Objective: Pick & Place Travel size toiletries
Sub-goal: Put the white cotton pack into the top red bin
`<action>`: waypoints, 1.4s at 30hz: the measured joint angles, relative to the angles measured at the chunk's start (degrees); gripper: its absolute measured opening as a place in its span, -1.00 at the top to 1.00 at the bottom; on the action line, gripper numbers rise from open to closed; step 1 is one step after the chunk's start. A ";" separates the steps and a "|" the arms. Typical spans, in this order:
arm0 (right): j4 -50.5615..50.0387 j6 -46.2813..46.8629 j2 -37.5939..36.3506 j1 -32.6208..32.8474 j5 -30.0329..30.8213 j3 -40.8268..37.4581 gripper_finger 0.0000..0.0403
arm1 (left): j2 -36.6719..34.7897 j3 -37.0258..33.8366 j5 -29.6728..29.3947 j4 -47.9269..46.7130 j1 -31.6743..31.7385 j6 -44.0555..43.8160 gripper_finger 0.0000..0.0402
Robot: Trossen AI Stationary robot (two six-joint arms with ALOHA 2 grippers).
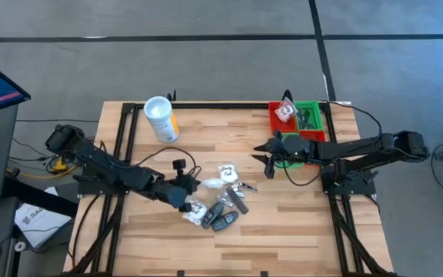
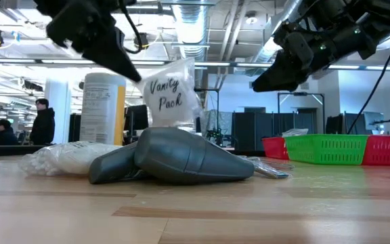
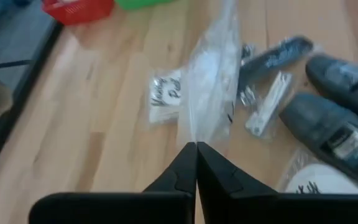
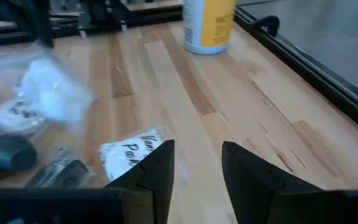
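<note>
Left gripper (image 3: 196, 152) pinches clear packet (image 3: 209, 81) aloft.

— How many dark grey plastic tubes (image 1: 223, 218) do we count on the pale wooden bench (image 1: 283, 223)?
— We make out about three, though the overlapping pile makes it hard to tell.
— Clear-wrapped white packets (image 1: 227, 174)?
— At least three.
— Bins?
— Two red plastic bins (image 1: 277, 123), two green plastic bins (image 1: 311, 115), plus one white cylindrical canister with a yellow label (image 1: 161, 119).
</note>
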 joint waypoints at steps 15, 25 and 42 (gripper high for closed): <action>8.55 -4.49 0.00 8.47 -0.09 0.03 0.38 | -2.14 0.57 2.90 5.26 6.75 2.08 1.00; 8.55 -5.51 -0.01 8.76 -0.09 2.23 0.38 | -2.14 5.07 4.42 6.58 9.18 9.32 1.00; 8.09 -10.81 9.56 11.61 -1.64 10.94 0.38 | -2.07 5.07 6.94 11.55 11.47 12.53 1.00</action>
